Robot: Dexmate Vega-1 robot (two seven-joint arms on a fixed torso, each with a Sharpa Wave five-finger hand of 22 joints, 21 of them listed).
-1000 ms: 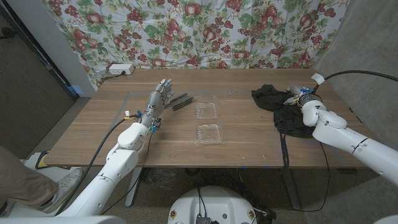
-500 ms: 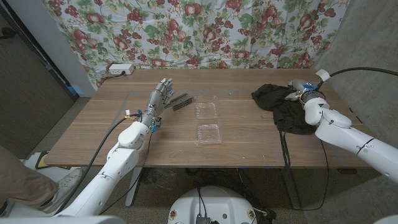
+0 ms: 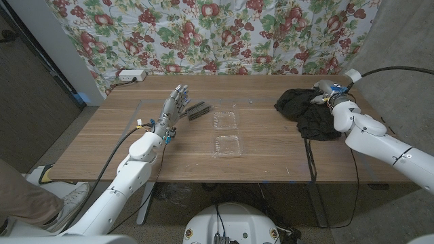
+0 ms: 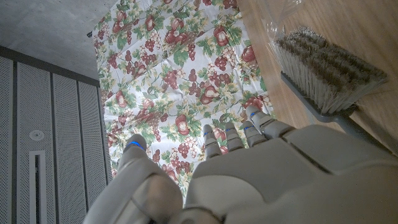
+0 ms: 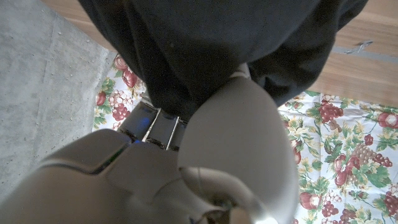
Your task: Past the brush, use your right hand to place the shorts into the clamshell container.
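The black shorts (image 3: 308, 112) lie crumpled at the table's far right, inside the right edge. My right hand (image 3: 328, 93) is at their far side and grips the cloth; in the right wrist view its fingers (image 5: 158, 127) disappear into the dark fabric (image 5: 205, 43). The clear clamshell container (image 3: 226, 132) lies opened out in the middle of the table, both halves empty. A grey brush (image 3: 199, 110) lies just left of it. My left hand (image 3: 174, 103) stands beside the brush with fingers stretched out, holding nothing; the bristles (image 4: 329, 74) show past that hand (image 4: 249, 180).
A white power strip (image 3: 130, 75) sits at the table's far left corner. A floral cloth (image 3: 224, 34) hangs behind the table. The table's right edge (image 3: 308, 163) runs to the right of the shorts. A person's leg (image 3: 20, 196) shows at the bottom left.
My right hand has moved toward the table's far edge and drawn the shorts with it. The left hand has stayed still.
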